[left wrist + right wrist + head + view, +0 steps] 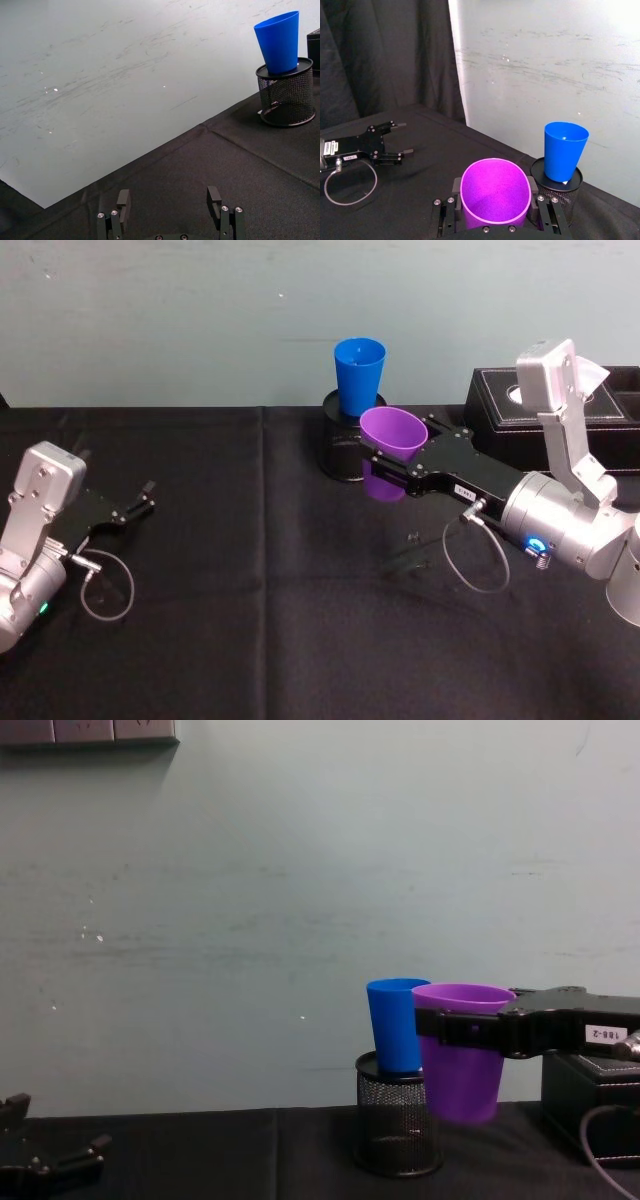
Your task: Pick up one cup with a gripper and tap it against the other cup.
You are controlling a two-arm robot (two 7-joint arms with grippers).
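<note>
**Purple cup aloft, just short of the blue one**

Near the left edge of the table (250,630), the left end effector (148,496) lies idle with its fingers spread wide. Farther in on the right, the right end effector (450,1028) clamps the purple cup (393,430) by its upper wall under the rim, roughly upright and clear of the table. Just beyond it, apparently not touching, the blue cup (359,370) sits on an upturned black mesh pen holder (287,95) near the far edge. Both cups look light, thin and smooth. The taper could slip in a loose hold, and a hard knock might topple the perched blue one
</note>
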